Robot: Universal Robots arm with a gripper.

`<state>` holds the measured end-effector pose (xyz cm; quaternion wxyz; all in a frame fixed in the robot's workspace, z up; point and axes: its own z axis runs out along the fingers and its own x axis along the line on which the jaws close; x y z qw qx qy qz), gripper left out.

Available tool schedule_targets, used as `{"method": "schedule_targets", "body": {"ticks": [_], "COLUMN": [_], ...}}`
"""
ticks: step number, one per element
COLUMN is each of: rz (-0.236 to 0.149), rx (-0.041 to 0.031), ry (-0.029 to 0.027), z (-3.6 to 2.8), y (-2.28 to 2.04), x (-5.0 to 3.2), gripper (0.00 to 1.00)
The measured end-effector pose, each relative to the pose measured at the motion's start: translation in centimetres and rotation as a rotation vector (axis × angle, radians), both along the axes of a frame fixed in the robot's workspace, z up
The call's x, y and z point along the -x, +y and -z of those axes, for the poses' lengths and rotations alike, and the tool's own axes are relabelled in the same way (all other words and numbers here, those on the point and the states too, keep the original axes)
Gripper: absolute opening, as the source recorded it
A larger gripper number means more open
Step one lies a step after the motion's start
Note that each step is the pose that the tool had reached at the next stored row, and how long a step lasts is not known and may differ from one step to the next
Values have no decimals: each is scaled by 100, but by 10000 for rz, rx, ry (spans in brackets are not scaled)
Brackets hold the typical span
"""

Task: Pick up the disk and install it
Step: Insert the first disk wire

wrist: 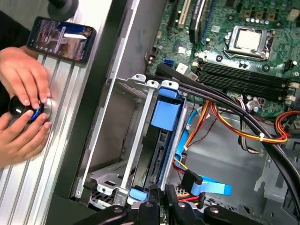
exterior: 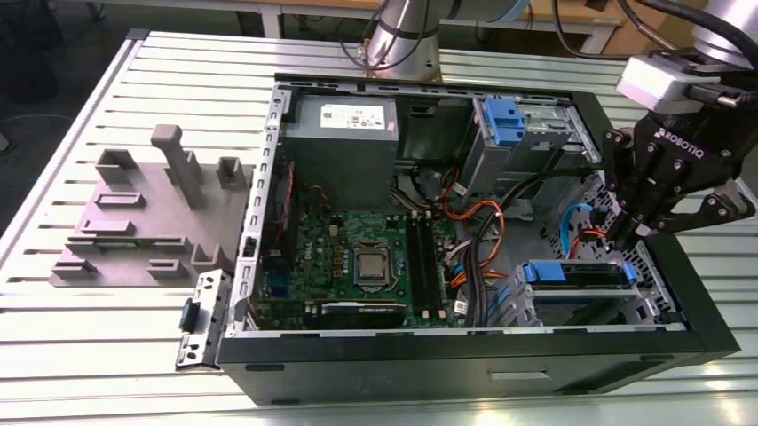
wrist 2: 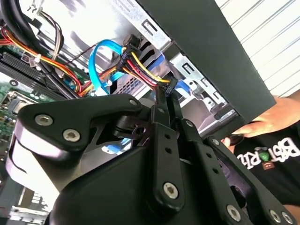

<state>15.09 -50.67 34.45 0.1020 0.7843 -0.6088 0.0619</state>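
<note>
The disk [exterior: 574, 273] sits in the drive bay at the case's near corner on the exterior view's right, with its blue carrier frame [wrist: 165, 115] between the bay's metal rails. My gripper [exterior: 627, 235] hangs just above and beside that bay. Its two black fingers [wrist 2: 161, 117] are close together, and their tips rest against the black power plug [wrist 2: 169, 86] with yellow, red and black wires at the disk's end. A light blue data cable [wrist: 208, 183] lies beside the plug. The plug's end shows between the fingers.
The open computer case [exterior: 474, 359] lies on a slatted metal table. Inside are the motherboard [exterior: 355, 257], a grey power supply [exterior: 343, 115], a second blue carrier [exterior: 503, 120] and cable bundles [exterior: 474, 222]. A grey fixture [exterior: 130, 222] stands to the left. A person's hands [wrist: 23, 93] and a phone [wrist: 61, 37] are beside the case.
</note>
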Motion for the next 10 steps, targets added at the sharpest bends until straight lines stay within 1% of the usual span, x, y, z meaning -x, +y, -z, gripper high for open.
{"method": "schedule_targets", "body": {"ticks": [3,5,6,7,10], "rz": [251,307,310,311,310], "rx": [0,-15,-65,-148,-474], "ry": [-18,-38,-49,-58,-88], "z": [11,15,16,19,18], "y": [0,0,-2,-7,-36], "x": [3,8,14,21,39], "gripper": [17,17,17,17,17]}}
